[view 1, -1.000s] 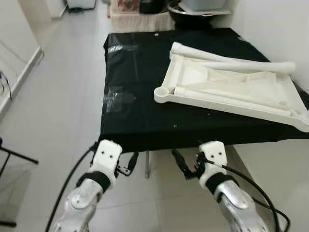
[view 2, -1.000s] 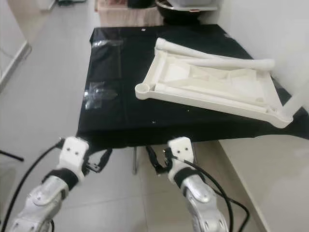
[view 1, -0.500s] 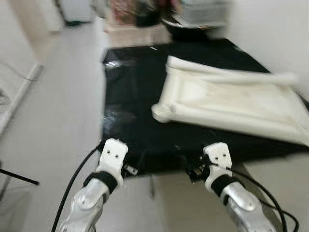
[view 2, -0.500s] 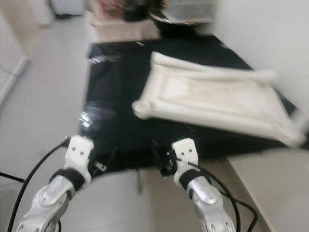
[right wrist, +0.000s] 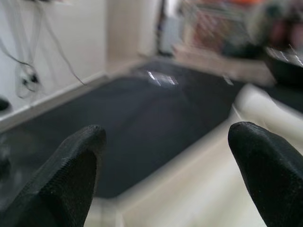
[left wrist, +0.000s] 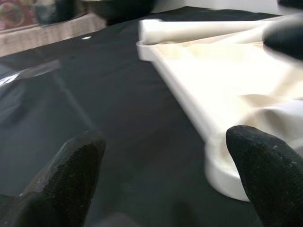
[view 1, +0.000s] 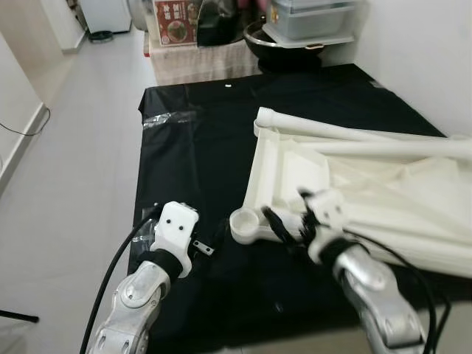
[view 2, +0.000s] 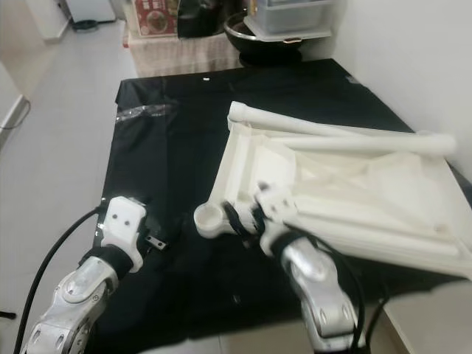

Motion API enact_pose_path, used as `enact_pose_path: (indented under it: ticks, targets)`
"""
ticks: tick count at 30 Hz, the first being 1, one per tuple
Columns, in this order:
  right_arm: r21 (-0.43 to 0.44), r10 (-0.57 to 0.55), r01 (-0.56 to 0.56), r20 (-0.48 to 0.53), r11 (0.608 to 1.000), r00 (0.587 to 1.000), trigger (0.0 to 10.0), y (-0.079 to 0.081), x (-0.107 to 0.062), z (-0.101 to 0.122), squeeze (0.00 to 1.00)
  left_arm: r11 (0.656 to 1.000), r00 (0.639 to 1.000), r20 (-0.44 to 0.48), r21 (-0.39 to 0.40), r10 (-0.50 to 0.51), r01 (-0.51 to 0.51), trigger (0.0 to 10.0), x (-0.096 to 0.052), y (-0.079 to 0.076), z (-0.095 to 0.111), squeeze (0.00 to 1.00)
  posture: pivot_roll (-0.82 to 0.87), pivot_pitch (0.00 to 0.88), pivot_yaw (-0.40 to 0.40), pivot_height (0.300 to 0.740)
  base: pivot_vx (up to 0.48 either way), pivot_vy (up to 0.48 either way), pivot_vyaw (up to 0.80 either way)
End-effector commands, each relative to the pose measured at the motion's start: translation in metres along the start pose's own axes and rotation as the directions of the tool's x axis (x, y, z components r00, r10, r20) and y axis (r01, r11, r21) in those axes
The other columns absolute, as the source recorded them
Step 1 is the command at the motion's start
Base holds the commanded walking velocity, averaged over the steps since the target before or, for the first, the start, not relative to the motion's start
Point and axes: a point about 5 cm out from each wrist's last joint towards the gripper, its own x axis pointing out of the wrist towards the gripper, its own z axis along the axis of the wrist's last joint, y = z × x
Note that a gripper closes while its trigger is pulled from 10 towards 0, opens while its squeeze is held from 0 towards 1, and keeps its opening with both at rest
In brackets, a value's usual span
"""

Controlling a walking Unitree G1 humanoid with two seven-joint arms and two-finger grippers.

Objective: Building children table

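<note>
A white plastic children's table top (view 1: pixel 383 188) lies upside down on the black-covered table (view 1: pixel 192 162). Two loose white legs (view 1: pixel 332 133) lie across its far side. Its near corner ends in a round leg socket (view 1: pixel 245 223). My right gripper (view 1: pixel 284 223) hovers open just right of that socket, over the top's near rim (right wrist: pixel 189 194). My left gripper (view 1: pixel 209 242) is open low over the black cloth, a little left of the socket (left wrist: pixel 227 172). Neither gripper holds anything.
Behind the table stands a cloth-covered bench (view 1: pixel 199 63) with a black bowl (view 1: pixel 284 40) and a grey plastic box (view 1: pixel 313 16). A white wall (view 1: pixel 428 59) runs along the right. Pale floor (view 1: pixel 66 169) lies on the left.
The camera has come closer to the table. Both arms have risen from in front of the table's front edge to above the cloth, and the right gripper now sits by the socket corner.
</note>
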Motion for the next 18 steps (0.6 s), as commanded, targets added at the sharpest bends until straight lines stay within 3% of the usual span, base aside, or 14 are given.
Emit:
enact_pose_path:
  ticks: [1, 4, 7, 13, 16, 18]
  targets:
    - [0.030, 0.043, -0.042, -0.036, 0.999, 0.998, 10.0, 0.007, -0.002, -0.007, 0.00, 1.000, 0.999, -0.048, -0.013, -0.005, 0.005, 10.0, -0.003, 0.000, -0.011, 0.00, -0.07, 0.083, -0.006, 0.740, 0.000, 0.000, 0.00]
    - [-0.024, 0.148, -0.148, -0.005, 0.989, 0.989, 10.0, 0.007, 0.001, 0.008, 0.00, 0.998, 0.995, -0.078, -0.020, -0.057, 0.055, 10.0, -0.008, -0.012, -0.018, 0.00, -0.06, 0.080, -0.015, 0.740, 0.000, 0.000, 0.00]
    - [-0.031, 0.172, -0.172, 0.000, 0.985, 0.985, 10.0, 0.008, 0.001, 0.011, 0.00, 0.997, 0.993, -0.088, -0.029, -0.075, 0.072, 10.0, -0.008, -0.016, -0.020, 0.00, -0.06, 0.082, -0.017, 0.740, 0.000, 0.160, 0.00]
    - [-0.024, 0.199, -0.200, -0.018, 0.980, 0.980, 10.0, 0.012, 0.000, 0.007, 0.00, 0.997, 0.993, -0.083, -0.005, -0.082, 0.082, 10.0, -0.007, -0.016, -0.018, 0.00, -0.06, 0.089, -0.015, 0.740, 0.000, 0.480, 0.00]
    - [-0.023, 0.216, -0.217, -0.037, 0.976, 0.976, 10.0, 0.015, -0.003, 0.004, 0.00, 0.996, 0.994, -0.069, -0.007, -0.090, 0.090, 10.0, -0.008, -0.015, -0.016, 0.00, -0.06, 0.092, -0.013, 0.740, 0.000, 0.000, 0.00]
    - [-0.039, 0.248, -0.251, -0.069, 0.967, 0.966, 10.0, 0.016, -0.007, 0.001, 0.00, 0.989, 0.987, -0.055, -0.032, -0.149, 0.147, 10.0, -0.010, -0.019, -0.013, 0.00, -0.06, 0.092, -0.013, 0.740, 0.000, 0.000, 0.00]
